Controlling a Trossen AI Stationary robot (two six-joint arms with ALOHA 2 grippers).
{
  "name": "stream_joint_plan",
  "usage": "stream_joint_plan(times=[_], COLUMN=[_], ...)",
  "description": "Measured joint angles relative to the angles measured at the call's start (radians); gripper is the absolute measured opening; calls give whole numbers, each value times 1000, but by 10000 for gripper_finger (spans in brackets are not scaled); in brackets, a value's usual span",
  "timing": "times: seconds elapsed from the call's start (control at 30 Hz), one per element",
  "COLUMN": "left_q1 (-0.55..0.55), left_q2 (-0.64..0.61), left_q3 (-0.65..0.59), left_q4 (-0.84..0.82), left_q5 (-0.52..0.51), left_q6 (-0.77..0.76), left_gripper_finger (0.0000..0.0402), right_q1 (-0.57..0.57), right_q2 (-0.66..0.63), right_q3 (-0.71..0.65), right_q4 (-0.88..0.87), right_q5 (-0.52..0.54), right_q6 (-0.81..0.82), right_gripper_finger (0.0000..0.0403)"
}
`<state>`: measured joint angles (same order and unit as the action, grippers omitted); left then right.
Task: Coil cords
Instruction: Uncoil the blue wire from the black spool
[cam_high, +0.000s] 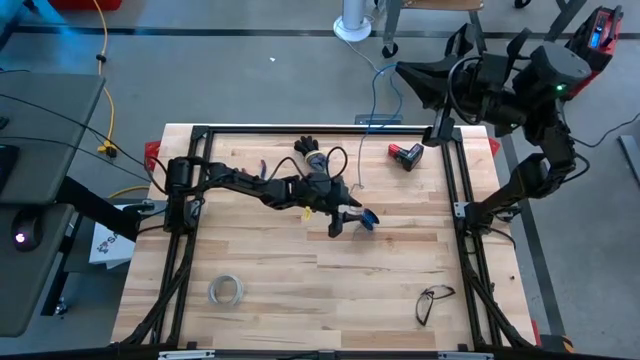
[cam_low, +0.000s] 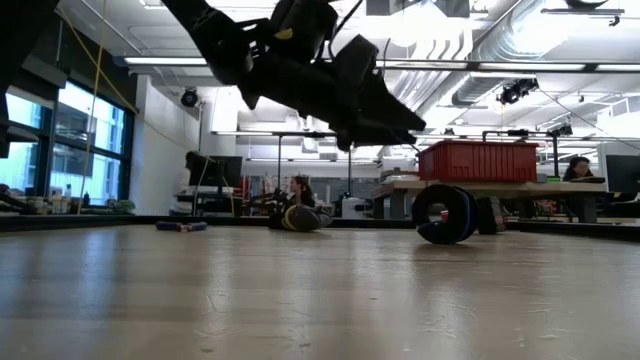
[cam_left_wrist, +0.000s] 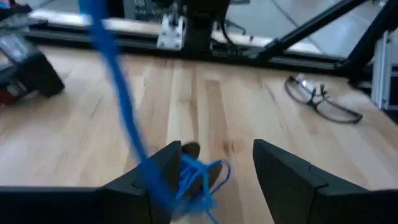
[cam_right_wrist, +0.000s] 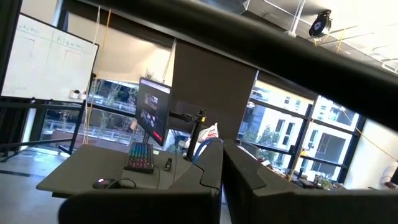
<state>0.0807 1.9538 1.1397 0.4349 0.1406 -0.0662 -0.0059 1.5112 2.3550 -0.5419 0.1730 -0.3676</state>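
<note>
The left gripper (cam_high: 350, 222) is positioned over the middle of the table (cam_high: 380, 290) with its fingers (cam_left_wrist: 283, 180) spread apart and nothing clamped between them. The spool (cam_high: 368, 219) stands on edge on the table just beside the fingertips, and the thin blue wire (cam_left_wrist: 115, 81) runs from it toward the far edge. The right gripper (cam_right_wrist: 222, 177) is closed and parked off the table's far right corner.

We see a grey floor (cam_high: 250, 80) around the table, tall windows (cam_low: 60, 150) along one wall, fluorescent strip lights (cam_low: 180, 62) and ducting overhead, a whiteboard (cam_right_wrist: 46, 65), a desk (cam_right_wrist: 124, 177) bearing keyboard and monitor, and a red crate (cam_low: 478, 160) on a bench.
</note>
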Motion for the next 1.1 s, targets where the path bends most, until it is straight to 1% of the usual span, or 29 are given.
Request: stream_joint_plan(times=[0.17,0.37,0.57,0.8,0.97,1.1], left_q1=[-1,-6,-18,-19,-19,-19], left_q2=[1,1,1,1,1,1], left_q3=[0,0,0,0,0,0], left_q4=[-12,-31,-48,-42,-45,-52], left_q5=[-68,-64,-78,-126,-127,-127], left_q6=[0,0,43,45,45,45], left_gripper_finger=[196,191,164,136,118,94], right_q1=[0,0,0,0,0,0], right_q2=[0,0,0,0,0,0], right_q3=[0,0,0,0,0,0], right_q4=[0,0,0,0,0,0], right_q5=[0,0,0,0,0,0], right_q6=[0,-8,-11,-11,-11,-12], right_gripper_finger=[0,0,0,0,0,0])
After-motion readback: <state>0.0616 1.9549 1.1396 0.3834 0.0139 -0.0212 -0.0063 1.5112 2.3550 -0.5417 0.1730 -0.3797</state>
